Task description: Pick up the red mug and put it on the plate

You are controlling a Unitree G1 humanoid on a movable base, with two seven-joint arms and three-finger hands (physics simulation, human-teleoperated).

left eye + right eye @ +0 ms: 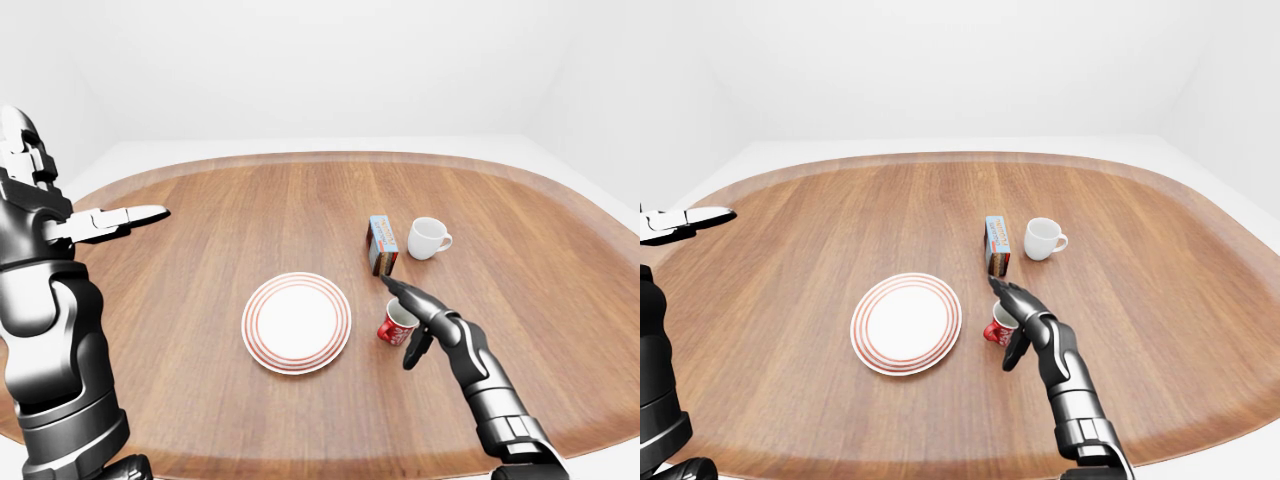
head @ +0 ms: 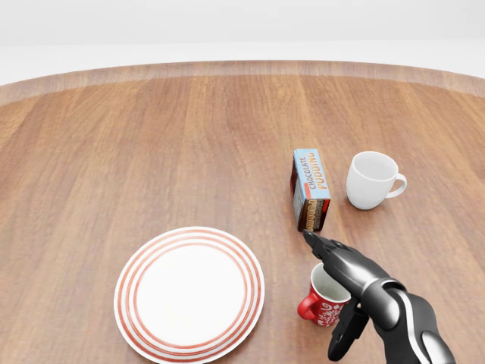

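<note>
A wide oval wooden table (image 2: 151,136) is seen against plain white walls. The right hand (image 2: 345,292) is held open over the red mug (image 2: 326,298), which stands upright on the table near the bottom right of the head view. Two fingers (image 2: 333,258) are stretched across the top of the mug's rim, and the thumb is dropped down on the mug's right side; the mug is not clasped, and whether it is touched cannot be told. To the left of the hand, near the mug but apart from it, a white plate (image 2: 189,292) ringed with red is laid flat. Just beyond the fingertips, a chocolate pudding box (image 2: 310,187) is set on its side, and a white cup (image 2: 372,180) is placed to the right of the box. The left hand (image 1: 115,222) is raised well off to the left, fingers extended, nothing held.
</note>
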